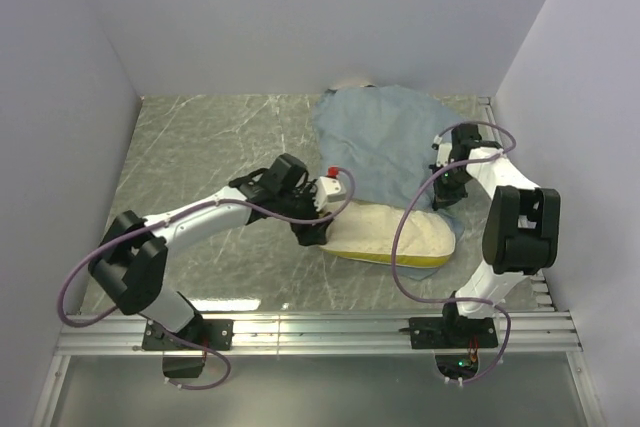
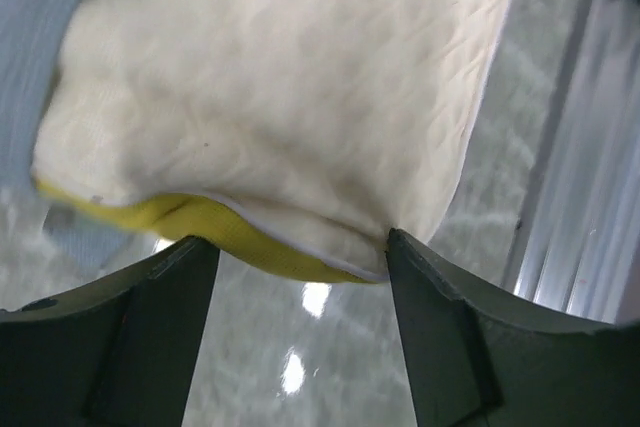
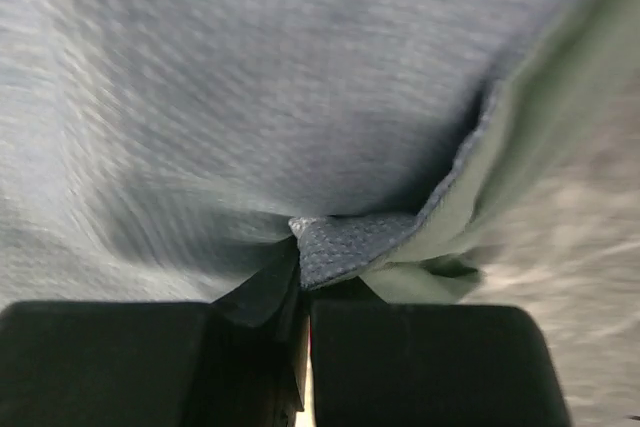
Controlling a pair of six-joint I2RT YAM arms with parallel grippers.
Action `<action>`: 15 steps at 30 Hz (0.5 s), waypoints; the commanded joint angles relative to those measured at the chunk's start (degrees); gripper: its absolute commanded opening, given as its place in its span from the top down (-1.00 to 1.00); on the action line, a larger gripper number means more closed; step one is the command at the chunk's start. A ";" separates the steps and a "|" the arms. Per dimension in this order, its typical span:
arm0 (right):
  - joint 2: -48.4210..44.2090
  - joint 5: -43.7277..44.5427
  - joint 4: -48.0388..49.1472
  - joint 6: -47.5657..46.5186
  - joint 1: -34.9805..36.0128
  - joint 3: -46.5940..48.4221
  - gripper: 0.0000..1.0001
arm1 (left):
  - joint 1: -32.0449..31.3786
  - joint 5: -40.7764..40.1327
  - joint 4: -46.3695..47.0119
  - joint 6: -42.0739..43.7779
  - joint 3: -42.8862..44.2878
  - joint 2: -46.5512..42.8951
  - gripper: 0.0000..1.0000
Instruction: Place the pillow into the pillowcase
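The pillow (image 1: 395, 235), cream-white with a yellow side edge, lies on the table in front of the pillowcase (image 1: 385, 137). The pillowcase is spread blue-grey face up, and part of it lies under the pillow. My left gripper (image 1: 318, 224) is at the pillow's left end. In the left wrist view the gripper (image 2: 300, 250) is open wide, with the pillow's (image 2: 290, 97) yellow-edged end between the fingertips and touching the right finger (image 2: 430, 297). My right gripper (image 1: 445, 185) is shut on a fold of the pillowcase edge (image 3: 350, 242), where the green inner face (image 3: 540, 147) shows.
White walls close in the table on the left, back and right. A metal rail (image 1: 320, 327) runs along the near edge, and another (image 1: 492, 122) runs along the right side. A small pale object (image 1: 352, 80) peeks out behind the pillowcase at the back wall.
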 commanded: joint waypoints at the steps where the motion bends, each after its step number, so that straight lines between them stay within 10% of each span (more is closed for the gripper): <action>1: 1.34 3.55 4.10 -4.91 -3.23 2.74 1.00 | 7.76 1.11 0.18 4.31 -2.80 -4.44 -0.48; 6: 2.30 3.03 4.27 -6.06 -4.21 1.77 1.00 | 17.96 -1.44 -1.83 8.78 -0.45 2.57 -0.52; 15: 4.15 2.94 4.89 -6.24 -4.30 0.89 1.00 | 17.54 4.34 -3.59 12.31 11.51 19.02 -0.53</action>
